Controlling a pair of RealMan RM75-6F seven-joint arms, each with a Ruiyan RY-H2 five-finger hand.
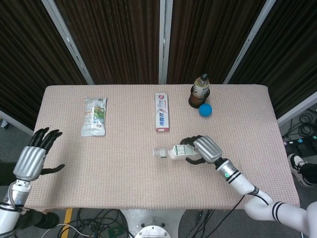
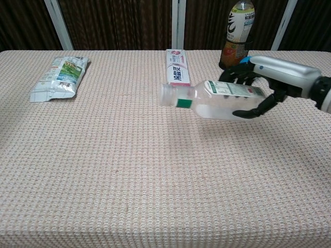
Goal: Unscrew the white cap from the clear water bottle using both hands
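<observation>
1. Head view: The bottle [image 1: 177, 151] is held by the right hand [image 1: 203, 149], whose fingers are wrapped round the labelled body. It lies sideways, just below the toothpaste box [image 1: 162, 112], with its cap [image 1: 159, 152] pointing toward the left side of the counter [image 1: 124, 183]. The left hand [image 1: 32, 161] is seen well apart from the toothpaste box, over the counter's left edge, with fingers spread and nothing held. A snack bag [image 1: 94, 115] lies far left of the toothpaste box; a tea bottle [image 1: 200, 90] and a blue ball [image 1: 205, 110] stand to its right.

2. Chest view: The bottle [image 2: 214, 99] is shown lifted off the counter [image 2: 129, 196], just in front and to the right of the toothpaste box [image 2: 177, 72], the cap [image 2: 166, 95] end tilted slightly up. The right hand [image 2: 258, 88] is clamped on the rear half of the body. The left hand is not shown here.

3. Handling, as judged: The bottle appears clear, thin-walled and nearly empty, so it is probably light and easily crushed; a smooth wall may slip under twisting. A firm but moderate hold on the body is advised, and the cap should be pinched at its rim by the left hand.
</observation>
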